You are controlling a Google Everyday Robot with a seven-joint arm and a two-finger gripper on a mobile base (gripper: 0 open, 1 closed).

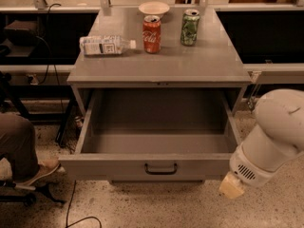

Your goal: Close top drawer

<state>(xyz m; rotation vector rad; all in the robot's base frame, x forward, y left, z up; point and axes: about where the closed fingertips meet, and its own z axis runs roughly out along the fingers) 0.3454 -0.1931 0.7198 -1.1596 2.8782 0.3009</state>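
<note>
— Where is the top drawer [159,144]?
— Pulled far out from under the front edge of the bench [199,65], its grey inside open to view, and the dark loop handle [160,168] at mid-panel.
— And the gripper [231,187]?
— Low, off the bench's front right corner, just beside the right end of the drawer's front panel, at the tip of the white arm [275,132]. I cannot tell whether it touches the panel, but it is closing.
— What stands on top?
— A bowl [154,7] at the back edge. A red can [151,27] and a green can [190,27] stand just in front of it. A water bottle [104,45] lies on its side near the left edge.
— Anything else?
— A person's leg [19,146], past the front left corner.
</note>
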